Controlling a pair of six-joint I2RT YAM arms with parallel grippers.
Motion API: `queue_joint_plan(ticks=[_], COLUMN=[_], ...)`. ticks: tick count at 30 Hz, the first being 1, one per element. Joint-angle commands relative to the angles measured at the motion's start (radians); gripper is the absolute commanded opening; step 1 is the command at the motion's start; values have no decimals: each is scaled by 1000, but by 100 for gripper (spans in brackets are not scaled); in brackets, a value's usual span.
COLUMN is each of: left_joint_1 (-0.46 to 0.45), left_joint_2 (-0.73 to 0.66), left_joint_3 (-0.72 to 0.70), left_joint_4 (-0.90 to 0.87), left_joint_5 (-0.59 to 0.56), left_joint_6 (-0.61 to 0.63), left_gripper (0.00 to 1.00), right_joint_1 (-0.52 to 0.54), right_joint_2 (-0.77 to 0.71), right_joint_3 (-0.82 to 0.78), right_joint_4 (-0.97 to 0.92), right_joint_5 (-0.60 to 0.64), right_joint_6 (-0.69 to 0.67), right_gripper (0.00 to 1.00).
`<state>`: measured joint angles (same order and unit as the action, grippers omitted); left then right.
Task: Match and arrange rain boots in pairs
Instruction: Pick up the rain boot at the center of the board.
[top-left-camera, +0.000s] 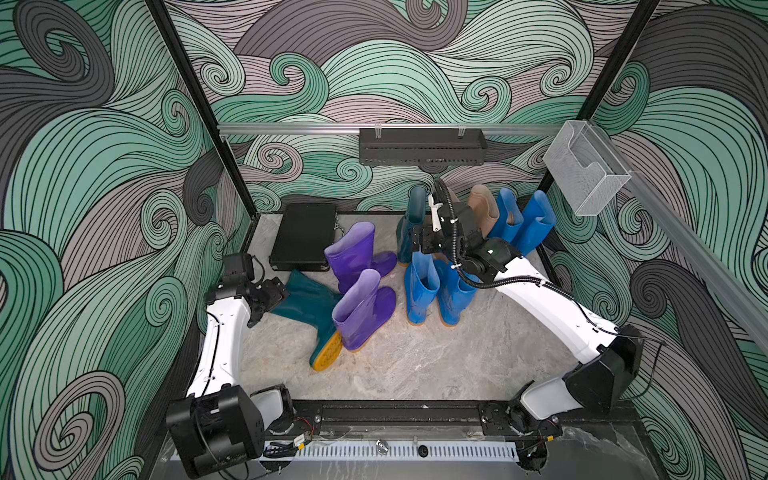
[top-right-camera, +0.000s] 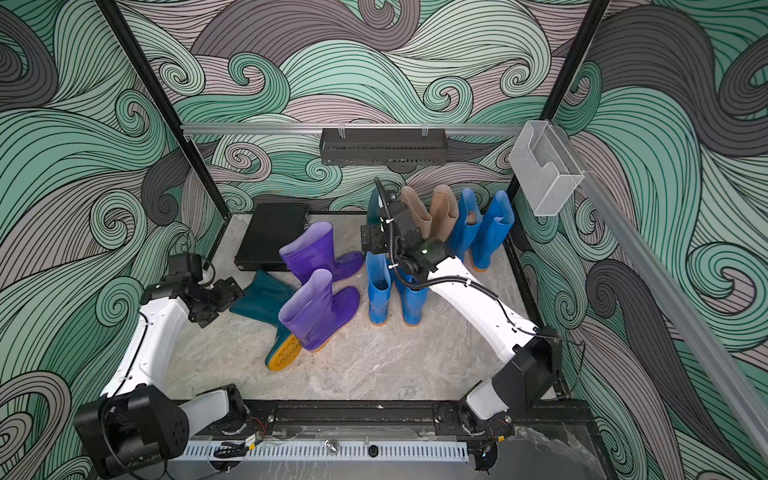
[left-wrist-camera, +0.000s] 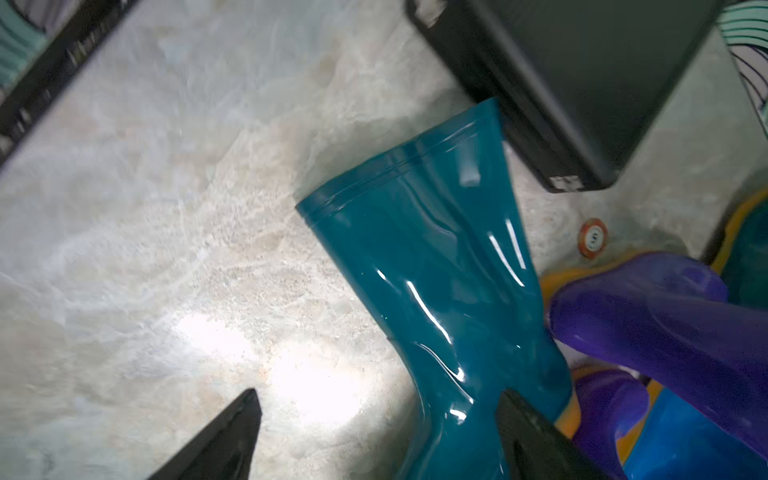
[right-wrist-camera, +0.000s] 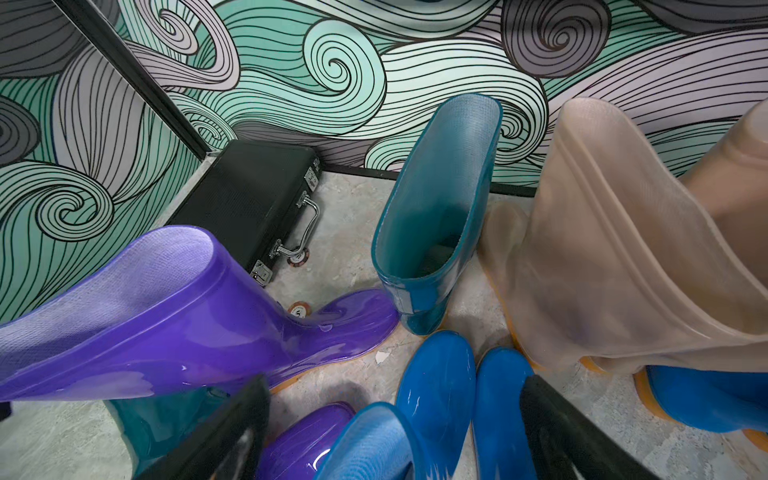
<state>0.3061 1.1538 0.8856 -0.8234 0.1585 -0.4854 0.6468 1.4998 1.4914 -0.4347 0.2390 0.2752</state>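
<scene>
Left fingers (left-wrist-camera: 232, 432), right fingers (right-wrist-camera: 557, 424) wide apart, empty; chip (right-wrist-camera: 300, 309) print by purple boot (right-wrist-camera: 187, 332) blurred.

White arm shells (top-left-camera: 224, 332), black joint housings (top-left-camera: 602, 374), ribbed black cable (top-left-camera: 456, 249), small green light (top-right-camera: 424, 251)

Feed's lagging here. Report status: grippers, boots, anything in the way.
Left gripper open, at fallen teal boot. Right gripper open, above near blue pair. Teal mate upright at back. Purple boot crowds fallen boot's foot.

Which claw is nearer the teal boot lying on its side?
Left. The left claw sits at the fallen teal boot's cuff; right claw hangs above the front blue boots.
</scene>
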Motion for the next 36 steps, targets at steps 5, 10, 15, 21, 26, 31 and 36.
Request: queue_joint_plan(ticks=[5, 10, 15, 21, 26, 31, 36], left_joint_1=[33, 42, 41, 40, 34, 28, 7], left_joint_2=[161, 320, 400, 520, 534, 428, 231], left_joint_3=[-71, -90, -83, -61, -47, -26, -2], left_joint_4=[269, 366, 427, 475, 492, 455, 413], left_joint_5=[179, 235, 237, 262, 252, 252, 271], left_joint_6=[-189, -205, -190, -190, -177, -146, -116], left_gripper=[91, 91, 91, 86, 49, 0, 0], right_joint_1=[-1, 0, -1, -1, 0, -1, 1], right_joint_2=[-68, -113, -147, -138, -145, -163, -194], right_joint_3=[-66, -131, -184, -185, -194, -202, -235], right_joint_4=[42, 66, 92, 96, 106, 115, 126], right_joint_5=[0, 2, 18, 3, -4, -22, -31], right_joint_6=[-25, 2, 19, 31, 39, 45, 61], right_gripper=[94, 94, 94, 93, 92, 92, 91])
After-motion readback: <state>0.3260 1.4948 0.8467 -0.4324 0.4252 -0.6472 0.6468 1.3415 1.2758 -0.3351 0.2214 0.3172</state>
